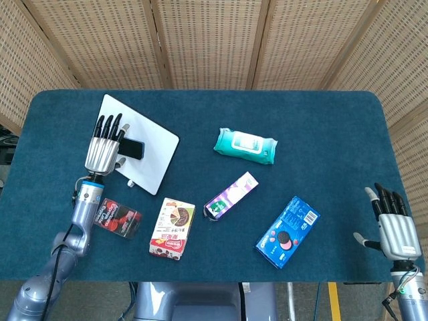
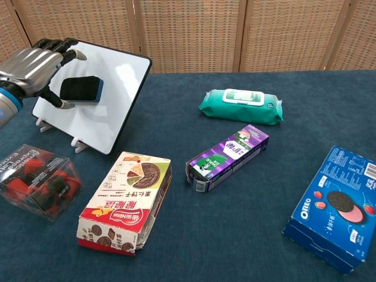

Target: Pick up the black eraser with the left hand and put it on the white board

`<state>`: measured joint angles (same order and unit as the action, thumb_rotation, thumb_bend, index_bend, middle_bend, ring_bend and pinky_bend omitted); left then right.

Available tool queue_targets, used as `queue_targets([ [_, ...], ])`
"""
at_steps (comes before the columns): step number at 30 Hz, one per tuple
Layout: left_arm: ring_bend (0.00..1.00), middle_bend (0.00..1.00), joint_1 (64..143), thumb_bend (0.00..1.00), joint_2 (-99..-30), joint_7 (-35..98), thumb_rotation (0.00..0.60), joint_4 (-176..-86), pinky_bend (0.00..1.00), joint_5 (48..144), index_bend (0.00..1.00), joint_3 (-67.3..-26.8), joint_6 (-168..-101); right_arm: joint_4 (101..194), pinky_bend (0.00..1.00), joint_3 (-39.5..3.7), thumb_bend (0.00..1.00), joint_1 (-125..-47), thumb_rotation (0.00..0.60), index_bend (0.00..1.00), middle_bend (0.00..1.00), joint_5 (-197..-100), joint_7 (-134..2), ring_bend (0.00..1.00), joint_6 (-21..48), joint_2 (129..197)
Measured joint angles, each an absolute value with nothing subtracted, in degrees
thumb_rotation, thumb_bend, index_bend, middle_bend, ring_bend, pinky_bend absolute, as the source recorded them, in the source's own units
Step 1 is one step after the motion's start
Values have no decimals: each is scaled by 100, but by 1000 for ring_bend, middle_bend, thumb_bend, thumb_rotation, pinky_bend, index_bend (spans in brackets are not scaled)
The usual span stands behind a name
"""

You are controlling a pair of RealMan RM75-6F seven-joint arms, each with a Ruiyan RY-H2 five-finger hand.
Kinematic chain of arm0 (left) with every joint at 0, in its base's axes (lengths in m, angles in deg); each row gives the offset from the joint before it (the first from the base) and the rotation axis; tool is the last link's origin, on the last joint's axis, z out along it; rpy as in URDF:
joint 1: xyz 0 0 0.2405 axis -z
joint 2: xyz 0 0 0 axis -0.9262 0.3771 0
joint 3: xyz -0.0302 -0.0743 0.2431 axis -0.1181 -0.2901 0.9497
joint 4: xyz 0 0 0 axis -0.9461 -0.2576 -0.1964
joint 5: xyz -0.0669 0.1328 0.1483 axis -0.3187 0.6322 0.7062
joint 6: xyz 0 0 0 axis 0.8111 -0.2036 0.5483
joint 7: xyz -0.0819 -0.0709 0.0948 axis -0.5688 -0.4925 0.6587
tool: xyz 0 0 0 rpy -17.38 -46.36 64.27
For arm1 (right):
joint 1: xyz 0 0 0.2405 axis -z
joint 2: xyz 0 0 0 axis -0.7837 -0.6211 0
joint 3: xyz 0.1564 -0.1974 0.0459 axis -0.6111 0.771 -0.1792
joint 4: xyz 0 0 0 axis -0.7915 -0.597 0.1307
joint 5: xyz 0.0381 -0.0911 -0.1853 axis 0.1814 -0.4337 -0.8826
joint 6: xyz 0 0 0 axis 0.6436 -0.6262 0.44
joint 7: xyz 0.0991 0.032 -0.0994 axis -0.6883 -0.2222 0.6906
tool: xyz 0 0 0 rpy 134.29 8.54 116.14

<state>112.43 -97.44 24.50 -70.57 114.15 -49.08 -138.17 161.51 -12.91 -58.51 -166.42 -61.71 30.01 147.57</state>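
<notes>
- Blue biscuit box point(image 2: 336, 205): the only wording that can be read with certainty is "OREO", in white beside a picture of a dark sandwich biscuit; it lies flat, well to the right of the white board point(image 2: 111, 100) and at the near right of the table point(image 1: 321, 134).
- Snack carton point(image 2: 126, 200): cream and red, printed with East Asian characters too small to read and pictures of round chocolate pieces; it lies just in front of the white board.
- Purple carton point(image 2: 228, 157): its label text is illegible; it lies on its side, to the right of the white board and between the snack carton and the blue biscuit box.
- Green wipes pack point(image 2: 241, 106): soft pack with a white flip lid on top, its print unreadable; it lies to the right of the white board, behind the purple carton.
- Clear plastic tub point(image 2: 35, 182): closed, holding red and dark contents that cannot be identified; it sits in front of the white board's left end.
- Black eraser point(image 2: 82, 88): rests on the face of the white board, near its left edge, blue backing towards the right.
- Left hand point(image 2: 32, 66): over the white board's left edge, fingers extended and spread; thumb close beside the black eraser, contact unclear.
- Right hand point(image 1: 394, 224): far right of the white board, at the table's near corner, fingers straight and apart, holding nothing.
</notes>
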Motion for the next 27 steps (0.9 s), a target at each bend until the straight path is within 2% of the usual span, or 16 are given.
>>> queue_targets([
  [9,0,0,11166,99,-9680,2209,600,-7224,0,11451,101,-4881,-14041,16136,0,-1302,53,-5852,600,25,0,-16625,-6194,0,2999,14752],
  [16,0,0,10865,58,-9467,1546,600,-7729,0,11546,3,-4877,-15107,16144,0,-1302,48,-5850,600,25,0,-16652,-6223,0,3016,14735],
  [20,0,0,10531,17,-9108,1301,600,-8483,0,11681,0,-4813,-15979,16182,0,-1265,35,-5843,600,25,0,-16729,-6222,0,3032,14692],
  [22,0,0,10373,17,-8867,1345,600,-8968,0,11750,0,-4749,-16188,16207,0,-1238,29,-5840,600,25,0,-16772,-6213,0,3035,14663],
  [27,0,0,9909,23,-7944,2051,600,-10926,0,11868,0,-4480,-16428,16277,0,-1171,28,-5833,600,25,0,-16889,-6175,0,3049,14588],
])
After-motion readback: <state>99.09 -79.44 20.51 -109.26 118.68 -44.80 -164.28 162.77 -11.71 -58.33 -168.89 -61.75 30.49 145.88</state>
